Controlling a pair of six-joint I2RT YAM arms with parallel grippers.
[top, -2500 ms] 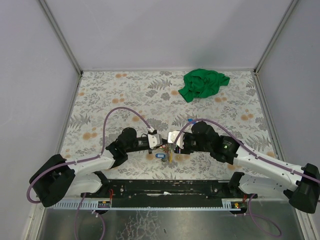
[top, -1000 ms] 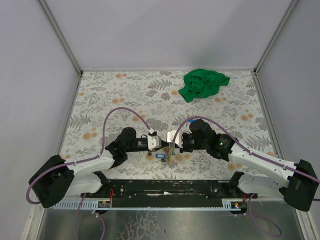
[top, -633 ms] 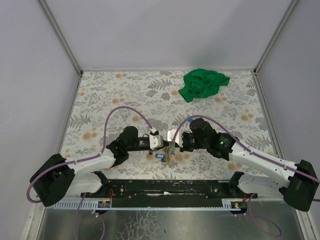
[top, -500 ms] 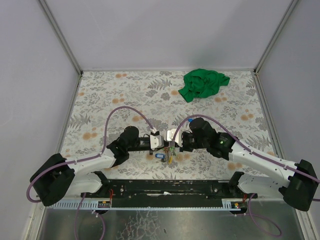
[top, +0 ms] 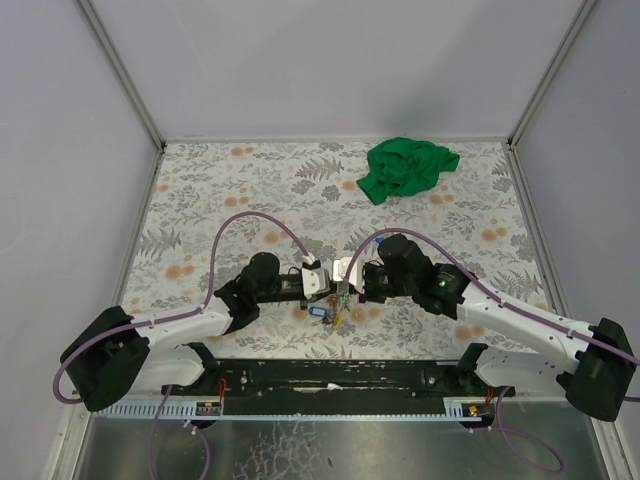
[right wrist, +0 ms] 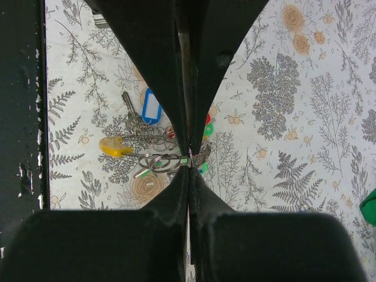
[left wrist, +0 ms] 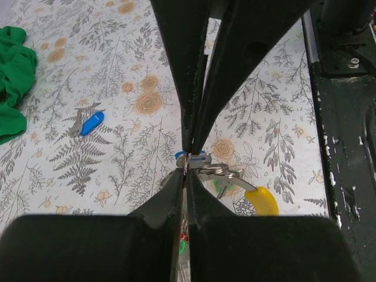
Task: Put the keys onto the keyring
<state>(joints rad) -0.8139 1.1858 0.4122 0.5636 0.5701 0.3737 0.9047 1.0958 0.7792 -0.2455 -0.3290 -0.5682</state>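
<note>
The two grippers meet tip to tip over the key bunch near the table's front edge. My left gripper (top: 326, 284) (left wrist: 187, 167) is shut on the thin silvery keyring (left wrist: 188, 160). My right gripper (top: 343, 286) (right wrist: 189, 161) is shut on the same keyring (right wrist: 197, 157) from the other side. Hanging or lying just below are a yellow-headed key (left wrist: 263, 200) (right wrist: 113, 147), a green-headed key (left wrist: 224, 187), a blue-tagged key (right wrist: 151, 109) (top: 320, 311) and small linked rings (right wrist: 154, 164). A red head (right wrist: 207, 119) shows beside the fingers.
A loose blue-headed key (left wrist: 91, 124) (top: 383, 241) lies on the patterned cloth beyond the right arm. A crumpled green cloth (top: 407, 167) sits at the back right. The black base rail (top: 330, 375) runs along the near edge, close below the keys.
My left gripper has crept right until its tips meet the right gripper's. The right gripper shifted slightly left earlier and now holds still. The key bunch stays in place.
</note>
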